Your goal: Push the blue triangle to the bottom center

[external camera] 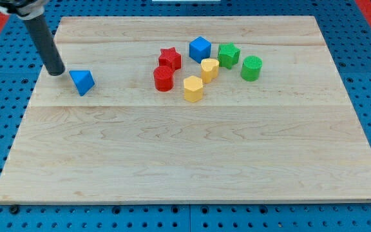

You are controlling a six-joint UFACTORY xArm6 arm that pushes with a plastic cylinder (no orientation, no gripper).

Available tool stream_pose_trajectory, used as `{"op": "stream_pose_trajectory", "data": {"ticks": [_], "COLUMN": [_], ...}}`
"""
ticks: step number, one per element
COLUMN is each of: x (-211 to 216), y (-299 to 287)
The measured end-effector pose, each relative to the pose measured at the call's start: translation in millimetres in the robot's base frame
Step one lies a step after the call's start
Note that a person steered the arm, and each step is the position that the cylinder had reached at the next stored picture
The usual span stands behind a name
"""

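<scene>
The approach step looks done: my tip (57, 71) sits just upper-left of the small blue triangle block (82, 82) on the pale wooden surface (192, 161). There is no hand. Next comes a push down-right, toward bottom center.

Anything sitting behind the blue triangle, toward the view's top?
Bare board behind the blue triangle. My tip stands at its upper left, just apart. Nothing is covered there.

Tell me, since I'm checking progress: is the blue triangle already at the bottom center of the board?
No, the blue triangle sits near the view's upper left of the board, just right of my tip.
</scene>
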State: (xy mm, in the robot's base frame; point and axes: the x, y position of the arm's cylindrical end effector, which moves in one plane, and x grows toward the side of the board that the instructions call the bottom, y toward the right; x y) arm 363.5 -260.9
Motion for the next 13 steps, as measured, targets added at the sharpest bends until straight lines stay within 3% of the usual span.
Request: {"op": "stream_pose_trajectory", "data": {"ticks": [7, 13], "x": [11.5, 133.2], "y": [80.0, 113.5]}}
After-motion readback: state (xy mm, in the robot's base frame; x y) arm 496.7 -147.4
